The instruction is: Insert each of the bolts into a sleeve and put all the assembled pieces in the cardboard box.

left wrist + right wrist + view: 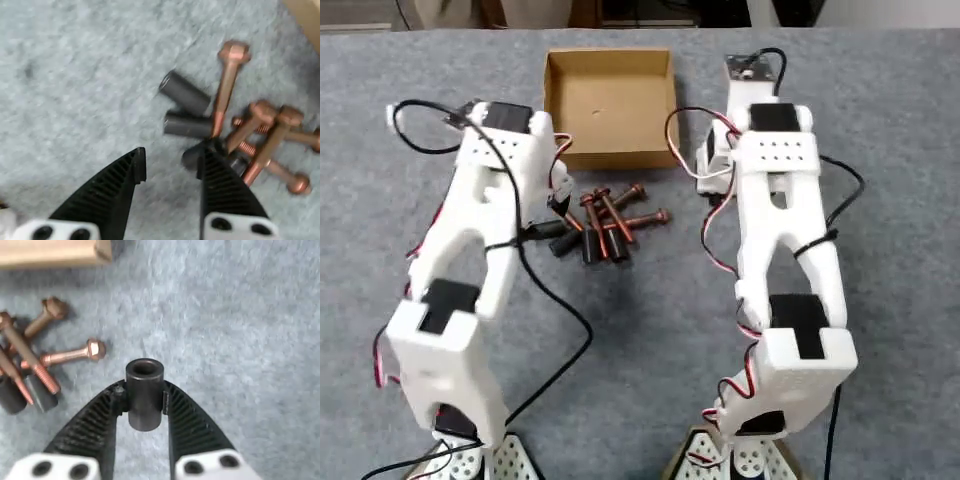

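Note:
In the right wrist view my right gripper (144,396) is shut on a black sleeve (144,390), held upright with its bore open upward, over bare felt beside the pile. Copper bolts (74,353) lie loose close by. My left gripper (172,161) stands open at the edge of the pile, one finger (220,180) partly covering a sleeve (191,156). Two more black sleeves (186,93) (188,125) lie just beyond, with several bolts (227,85) crossed over each other. From above, the pile (612,222) sits just in front of the cardboard box (609,62).
The grey felt table (650,340) stretches open in front of the pile and between the two arms. Cables (560,320) from the left arm loop across the felt near the pile. The box's wall (50,252) lies just beyond the bolts.

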